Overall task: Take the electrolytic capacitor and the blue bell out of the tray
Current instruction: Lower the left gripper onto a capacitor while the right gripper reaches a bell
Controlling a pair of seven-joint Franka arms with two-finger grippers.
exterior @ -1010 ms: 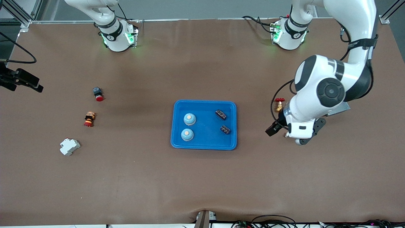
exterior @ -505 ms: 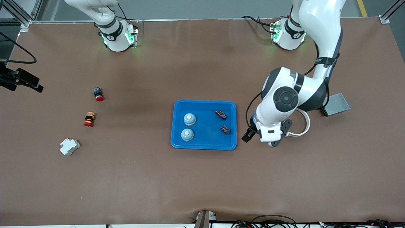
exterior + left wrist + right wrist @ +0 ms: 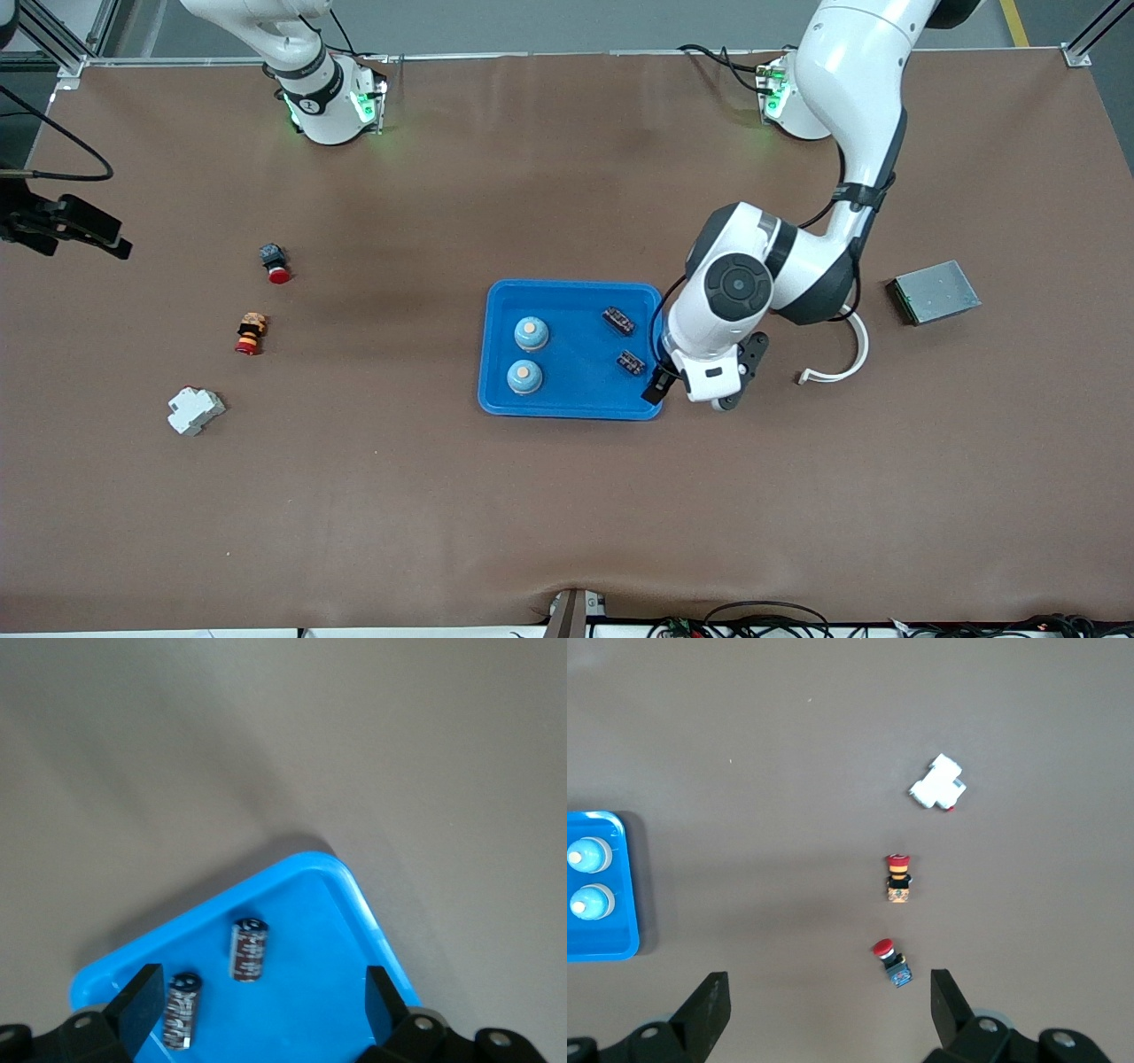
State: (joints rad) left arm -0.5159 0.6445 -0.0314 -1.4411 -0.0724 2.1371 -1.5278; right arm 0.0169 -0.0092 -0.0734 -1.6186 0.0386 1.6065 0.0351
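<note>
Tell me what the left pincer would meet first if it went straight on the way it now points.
Probably the blue tray: the open left pincer points down at its floor beside two capacitors, the nearer one by one finger. Depth is unclear.

Just a big brown table under flat, even light

The table [image 3: 443,514] is covered edge to edge with a matte brown mat, slightly rumpled along the edge nearest the front camera. Grey floor [image 3: 549,22] shows past the edge where the bases sit, with aluminium frame posts [image 3: 53,40] at both corners there. A tangle of cables [image 3: 797,625] hangs at the camera-side edge, toward the left arm's end.
</note>
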